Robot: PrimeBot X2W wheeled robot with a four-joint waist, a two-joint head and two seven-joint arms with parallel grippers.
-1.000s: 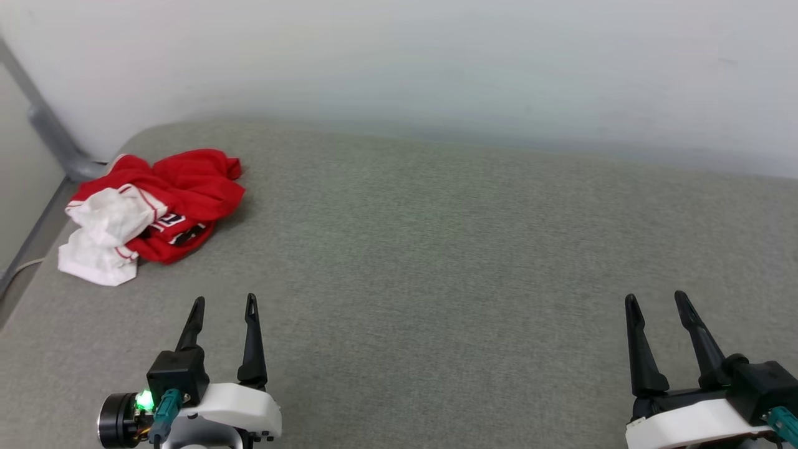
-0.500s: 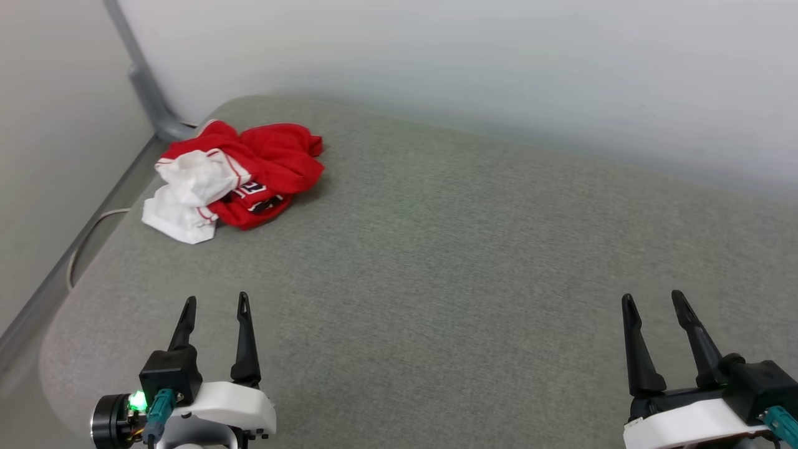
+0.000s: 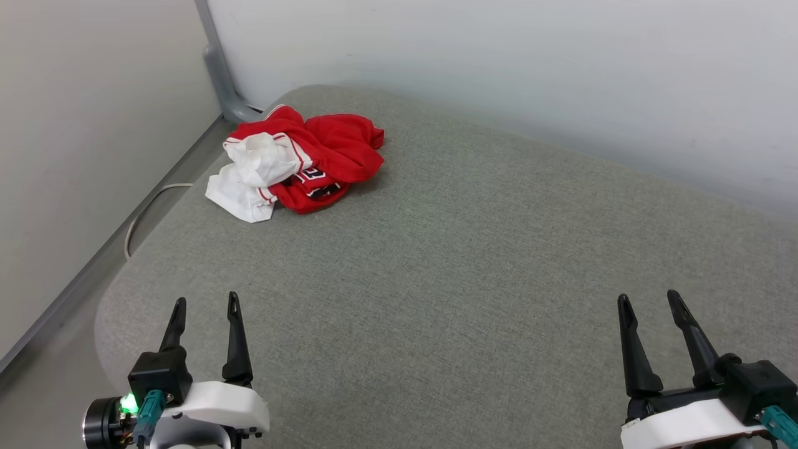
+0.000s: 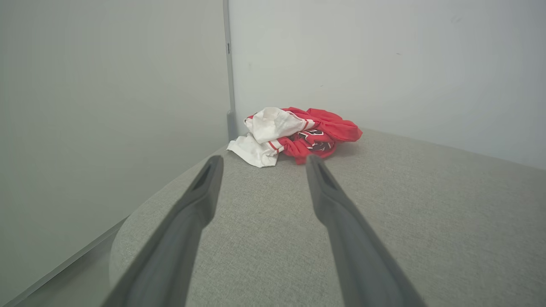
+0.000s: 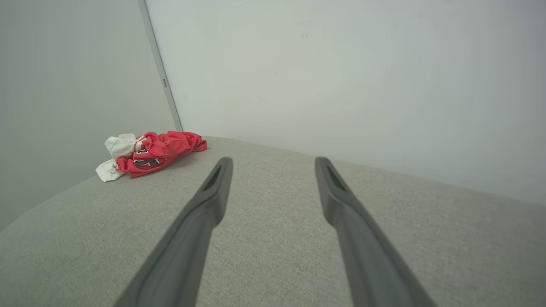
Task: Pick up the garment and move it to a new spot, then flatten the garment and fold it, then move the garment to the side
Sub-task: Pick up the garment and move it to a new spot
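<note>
Since a second ago the head camera has swung toward the robot's left, so the whole scene sits further right in the head view; the garment (image 3: 299, 165) has not changed its heap or its place on the grey padded surface (image 3: 467, 268), and both grippers stand low in that view as they did before. The garment lies crumpled near the far left corner of the surface, close to the grey post (image 3: 215, 68) where two pale walls meet. Its white sleeve with red-striped trim is bunched on the left of the pile, the red body folds over the right, and a patch of black white-outlined lettering shows near the front edge. A pale cable (image 3: 144, 215) runs along the floor beside the surface's left edge. The left gripper (image 3: 206, 304) hovers over the near left part of the surface, jaws spread and empty, its fingers pointing toward the garment, well apart from it. The right gripper (image 3: 648, 299) hovers at the near right, likewise spread wide with nothing between its fingers, and well apart from the garment.
</note>
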